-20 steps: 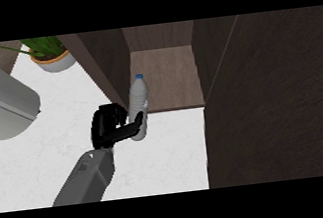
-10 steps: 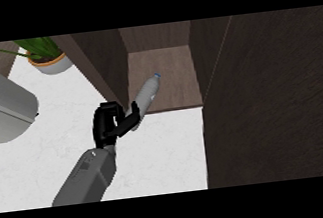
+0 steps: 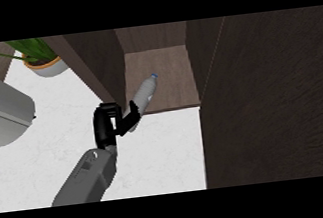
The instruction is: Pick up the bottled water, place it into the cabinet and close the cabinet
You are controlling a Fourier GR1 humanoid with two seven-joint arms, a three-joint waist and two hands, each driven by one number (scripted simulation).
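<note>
Counter (image 3: 162,151), open cabinet (image 3: 167,82) | bottled water (image 3: 143,94) tilted further inward | left hand (image 3: 107,128) fingers (image 3: 131,120) seemingly wrapping it

The clear, blue-capped bottled water (image 3: 144,93) tilts cap-first over the open cabinet (image 3: 173,85) shelf's front edge.

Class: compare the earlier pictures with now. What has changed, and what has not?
The bottled water has tipped from upright to slanting, cap leading into the open cabinet. The robot hand still grips its lower end. The potted plant and cabinet are unchanged.
</note>
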